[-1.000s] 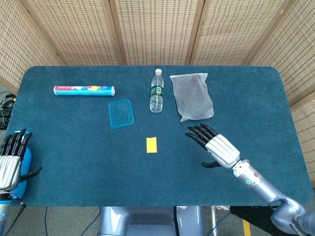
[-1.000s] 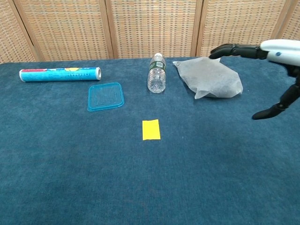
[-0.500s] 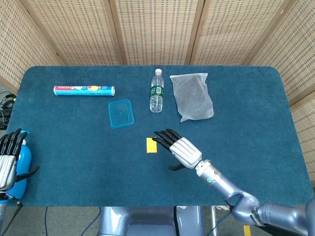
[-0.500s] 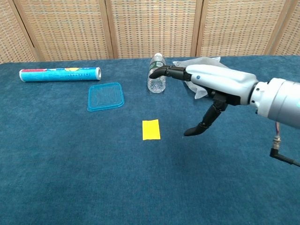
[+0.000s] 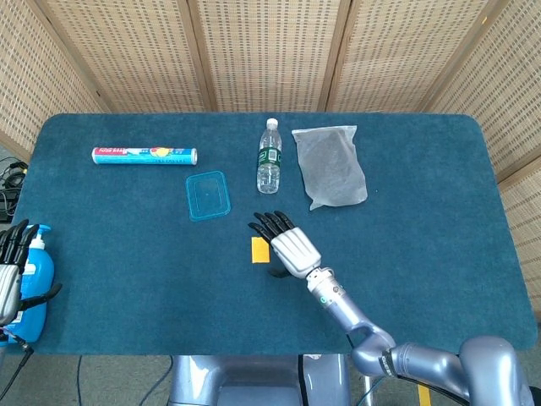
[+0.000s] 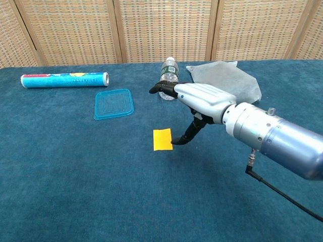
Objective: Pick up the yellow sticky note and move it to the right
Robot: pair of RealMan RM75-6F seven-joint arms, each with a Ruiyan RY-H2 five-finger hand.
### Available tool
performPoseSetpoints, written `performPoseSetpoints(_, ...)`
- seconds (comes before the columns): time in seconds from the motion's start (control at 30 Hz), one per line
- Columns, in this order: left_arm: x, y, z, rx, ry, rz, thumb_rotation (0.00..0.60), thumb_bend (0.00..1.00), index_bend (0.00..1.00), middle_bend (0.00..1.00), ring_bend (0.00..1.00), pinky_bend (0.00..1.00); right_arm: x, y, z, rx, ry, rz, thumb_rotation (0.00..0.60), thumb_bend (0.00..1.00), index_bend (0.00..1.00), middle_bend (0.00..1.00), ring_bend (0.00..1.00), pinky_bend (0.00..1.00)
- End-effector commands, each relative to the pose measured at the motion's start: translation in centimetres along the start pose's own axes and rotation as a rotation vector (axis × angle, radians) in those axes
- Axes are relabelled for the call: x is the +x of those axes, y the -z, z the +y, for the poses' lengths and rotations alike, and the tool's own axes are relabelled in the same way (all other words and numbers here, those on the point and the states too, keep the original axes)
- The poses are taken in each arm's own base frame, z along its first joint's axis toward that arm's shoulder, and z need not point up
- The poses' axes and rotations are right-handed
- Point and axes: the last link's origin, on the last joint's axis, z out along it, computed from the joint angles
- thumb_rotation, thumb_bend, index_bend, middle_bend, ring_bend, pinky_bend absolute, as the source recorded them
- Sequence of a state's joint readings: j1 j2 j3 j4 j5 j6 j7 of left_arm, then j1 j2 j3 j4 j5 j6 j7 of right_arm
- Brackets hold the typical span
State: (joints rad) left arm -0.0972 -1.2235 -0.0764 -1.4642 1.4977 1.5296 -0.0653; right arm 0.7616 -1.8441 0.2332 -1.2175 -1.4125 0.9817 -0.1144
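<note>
- Head view. My right hand (image 5: 289, 247) hovers over the blue table (image 5: 423, 254), fingers (image 5: 267, 224) spread and extended, holding nothing. The yellow sticky note (image 5: 259, 250) lies flat on the table just left of my palm, partly covered by the hand's edge; I cannot tell whether my thumb touches it.
- Head view. Beyond my fingertips stands a water bottle (image 5: 269, 157); a clear plastic bag (image 5: 330, 166) lies to its right. A blue lid (image 5: 209, 195) sits left of and beyond my fingers, and a rolled tube (image 5: 144, 156) lies farther left.
- Head view. My left hand (image 5: 12, 266) hovers at the table's near left edge, fingers apart, empty, beside a blue bottle (image 5: 34, 279).
- Chest view. My right hand (image 6: 197, 98) is open above the table (image 6: 75, 191), fingers (image 6: 160, 89) reaching toward the water bottle (image 6: 168, 75). My thumb (image 6: 187, 134) points down, its tip just beside the right edge of the yellow sticky note (image 6: 162, 139).
- Chest view. The blue lid (image 6: 114, 103) lies left of my fingers, the rolled tube (image 6: 64, 79) farther left, and the plastic bag (image 6: 237, 83) behind my hand.
</note>
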Motion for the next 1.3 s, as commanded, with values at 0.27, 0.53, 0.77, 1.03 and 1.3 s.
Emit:
performPoseSetpoints(0.27,-0.2,-0.3,-0.2,0.006,0.009,-0.009,0.600,0.16,0.00,0.00,0.00,0.03,-2.0,-2.0,-0.9,-0.055,0.010,-0.010,0.600,0.31,0.13,0.00,0.00,0.00)
performPoseSetpoints(0.53,-0.3,-0.4,-0.3,0.012,0.012,-0.019,0.600,0.16,0.00,0.00,0.00,0.03,-2.8,-2.6,-1.2,-0.068,0.015,-0.028,0.600,0.31,0.13,0.00,0.00,0.00)
performPoseSetpoints(0.77,-0.4,-0.5,-0.5,0.016,0.014,-0.025,0.600,0.16,0.00,0.00,0.00,0.03,-3.6,-3.1,-1.0,-0.094,0.026,-0.037,0.600,0.31,0.13,0.00,0.00,0.00)
performPoseSetpoints(1.03,-0.6,-0.6,-0.6,0.019,0.010,-0.030,0.600,0.16,0.00,0.00,0.00,0.03,-4.3,-3.3,-0.3,-0.130,0.041,-0.059,0.600,0.32,0.13,0.00,0.00,0.00)
performPoseSetpoints(1.3,-0.6,-0.6,-0.5,0.017,0.006,-0.030,0.600,0.17,0.00,0.00,0.00,0.03,-4.8,-3.2,0.3,-0.159,0.058,-0.082,0.600,0.32,0.13,0.00,0.00,0.00)
